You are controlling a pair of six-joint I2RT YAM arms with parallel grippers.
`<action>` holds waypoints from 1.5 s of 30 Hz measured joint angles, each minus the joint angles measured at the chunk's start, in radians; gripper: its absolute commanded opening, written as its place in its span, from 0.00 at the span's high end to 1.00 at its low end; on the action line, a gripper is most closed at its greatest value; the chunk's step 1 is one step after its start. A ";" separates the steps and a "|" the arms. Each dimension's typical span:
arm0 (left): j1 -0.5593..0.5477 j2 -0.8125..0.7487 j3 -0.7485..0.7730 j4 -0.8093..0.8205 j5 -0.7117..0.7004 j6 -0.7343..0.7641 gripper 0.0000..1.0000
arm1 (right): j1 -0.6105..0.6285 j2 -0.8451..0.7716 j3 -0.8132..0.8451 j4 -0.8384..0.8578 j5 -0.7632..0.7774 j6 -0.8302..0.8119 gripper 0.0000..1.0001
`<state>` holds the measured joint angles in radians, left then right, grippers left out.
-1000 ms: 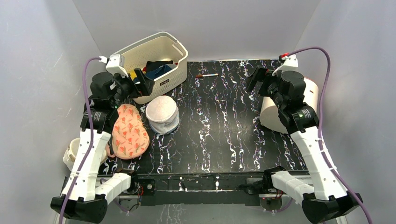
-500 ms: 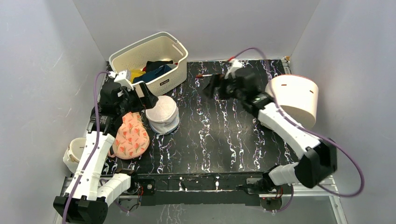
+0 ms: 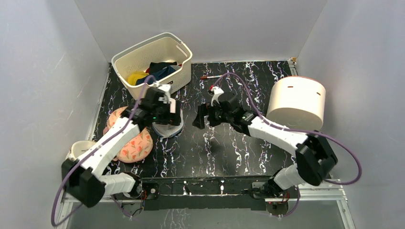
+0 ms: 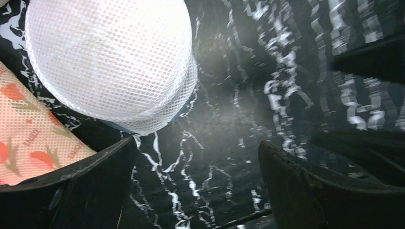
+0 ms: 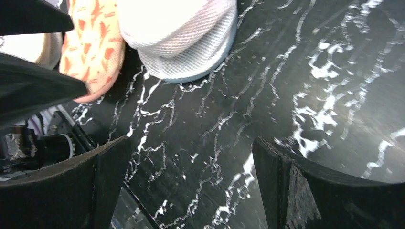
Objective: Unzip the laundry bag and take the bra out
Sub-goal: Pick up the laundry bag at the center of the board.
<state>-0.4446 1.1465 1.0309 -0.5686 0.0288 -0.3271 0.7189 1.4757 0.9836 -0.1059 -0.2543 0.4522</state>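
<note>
The laundry bag, a round white mesh pouch with a grey-blue zipper rim, stands zipped left of the table's middle. It also shows in the left wrist view and the right wrist view. My left gripper hovers just over the bag's top, open and empty. My right gripper is a short way to the bag's right, open and empty, above bare tabletop. The bra is not visible in any view.
An orange-pink leaf-print pad lies just left of the bag. A cream slotted basket with clothes stands at the back left. A large white cylinder stands at the right. A pen lies at the back. A beige cup sits off the left edge.
Both arms have swung in toward the bag: the left from the basket side to just over it, the right from the far right across to its right side.
</note>
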 measured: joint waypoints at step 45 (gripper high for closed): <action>-0.248 0.274 0.272 -0.014 -0.360 -0.111 1.00 | -0.008 -0.387 -0.192 -0.050 0.203 -0.026 0.02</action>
<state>-0.6930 1.4208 1.3029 -0.5831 -0.3309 -0.4385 0.7113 1.0885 0.7918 -0.1555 -0.0517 0.4267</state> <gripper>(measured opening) 0.042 0.980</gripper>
